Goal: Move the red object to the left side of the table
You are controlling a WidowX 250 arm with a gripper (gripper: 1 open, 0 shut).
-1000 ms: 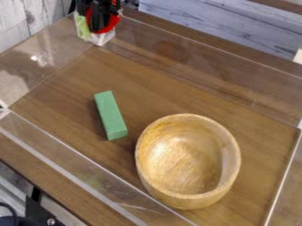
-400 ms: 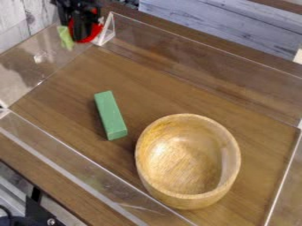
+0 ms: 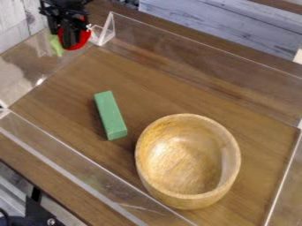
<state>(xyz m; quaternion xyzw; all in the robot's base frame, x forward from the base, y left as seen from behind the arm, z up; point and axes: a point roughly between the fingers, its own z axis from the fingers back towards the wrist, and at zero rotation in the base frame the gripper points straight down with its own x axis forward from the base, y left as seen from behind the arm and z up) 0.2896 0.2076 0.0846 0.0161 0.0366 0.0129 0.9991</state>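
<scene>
A dark brown wood-grain tabletop (image 3: 177,75), edged with low clear acrylic walls, is seen from above at an angle. At about eleven o'clock, near the far left corner, a black mechanical robot gripper (image 3: 67,26) reaches in from the top edge of the view. Its jaws are closed around a small, rounded, bright-red toy fruit (image 3: 78,41). The fruit's short light-green stem (image 3: 56,44) points out on the left of it, toward nine o'clock. Black gripper parts cover some of the red surface, and whether the fruit is touching anything beneath it cannot be told. Just to the right of the fruit stands a clear upright piece of the acrylic edging (image 3: 104,32). Left of the middle of the view, toward eight o'clock, a green rectangular block (image 3: 111,116) lies on the tabletop, its long side slanting slightly, with the far end leaning toward eleven o'clock. At about five o'clock sits a round, light wooden bowl (image 3: 186,161) with a smooth, pale golden inside, its opening facing up. The bowl is near the block but apart from it, and much larger than the red fruit. Pale, weathered grey boards (image 3: 213,19) run behind the table at twelve to one o'clock.
</scene>
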